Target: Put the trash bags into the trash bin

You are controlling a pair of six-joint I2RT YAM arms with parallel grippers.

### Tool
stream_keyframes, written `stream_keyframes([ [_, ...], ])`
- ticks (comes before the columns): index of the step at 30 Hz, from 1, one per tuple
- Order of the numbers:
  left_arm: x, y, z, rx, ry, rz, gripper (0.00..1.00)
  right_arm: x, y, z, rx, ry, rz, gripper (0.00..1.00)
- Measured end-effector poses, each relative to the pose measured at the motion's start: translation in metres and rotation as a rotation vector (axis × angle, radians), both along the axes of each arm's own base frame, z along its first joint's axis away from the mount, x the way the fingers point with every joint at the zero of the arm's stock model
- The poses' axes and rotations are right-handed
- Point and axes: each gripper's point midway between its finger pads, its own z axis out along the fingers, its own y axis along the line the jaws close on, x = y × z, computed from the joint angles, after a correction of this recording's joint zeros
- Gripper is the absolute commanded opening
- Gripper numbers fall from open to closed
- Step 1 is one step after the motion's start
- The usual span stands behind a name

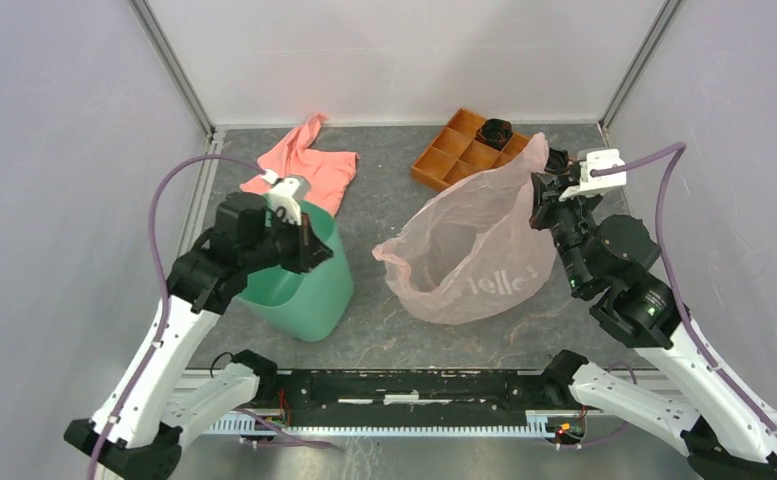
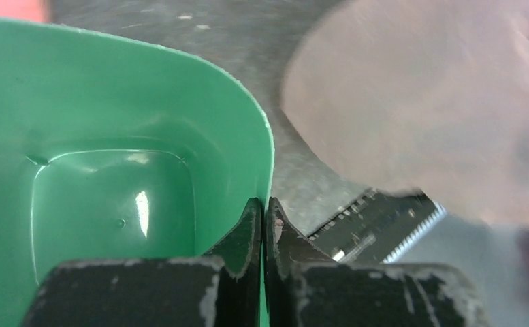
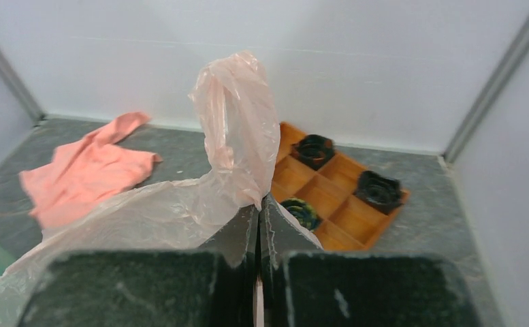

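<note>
Jaws on our left gripper [image 2: 264, 208] pinch the rim of the mint-green plastic bin [image 1: 314, 295], moving it; our right gripper [image 3: 259, 204] clamps the translucent pink film bag [image 1: 464, 250], draped beside it.

The left tool [image 1: 302, 246] grips the rim of the tilted green bin [image 1: 309, 295]. The right tool [image 1: 542, 190] holds up one corner of the pink bag [image 1: 464, 255]; the rest hangs above the desk [image 1: 384, 205], near the bin
</note>
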Motion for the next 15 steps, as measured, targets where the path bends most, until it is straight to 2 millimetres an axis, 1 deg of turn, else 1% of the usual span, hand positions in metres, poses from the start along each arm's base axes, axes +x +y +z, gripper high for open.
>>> stream_keyframes([
  [2, -0.010, -0.027, 0.005, -0.021, -0.022, -0.117, 0.02, 0.001, -0.010, 0.004, -0.021, -0.008, -0.051, 0.01],
  [3, -0.020, -0.048, 0.008, -0.034, -0.036, -0.208, 0.02, -0.001, -0.018, 0.009, -0.025, -0.020, -0.075, 0.01],
  [4, -0.027, -0.062, 0.008, -0.039, -0.042, -0.267, 0.02, -0.004, -0.024, 0.013, -0.024, -0.031, -0.093, 0.01],
  [5, -0.037, -0.080, 0.007, -0.038, -0.044, -0.341, 0.02, -0.009, -0.032, 0.020, -0.018, -0.049, -0.110, 0.01],
  [6, -0.044, -0.094, 0.007, -0.037, -0.044, -0.392, 0.02, -0.012, -0.038, 0.026, -0.012, -0.064, -0.121, 0.01],
  [8, -0.055, -0.123, 0.003, -0.018, -0.040, -0.483, 0.02, -0.021, -0.050, 0.045, 0.010, -0.101, -0.138, 0.01],
  [11, -0.055, -0.160, -0.011, 0.020, -0.033, -0.564, 0.02, -0.037, -0.069, 0.080, 0.067, -0.169, -0.159, 0.01],
  [13, -0.046, -0.177, -0.009, 0.023, -0.064, -0.580, 0.02, -0.047, -0.080, 0.101, 0.099, -0.208, -0.168, 0.01],
  [14, -0.043, -0.182, -0.010, 0.029, -0.070, -0.584, 0.02, -0.051, -0.085, 0.109, 0.112, -0.224, -0.170, 0.01],
  [15, -0.040, -0.186, -0.010, 0.030, -0.078, -0.587, 0.06, -0.054, -0.088, 0.115, 0.120, -0.235, -0.171, 0.01],
])
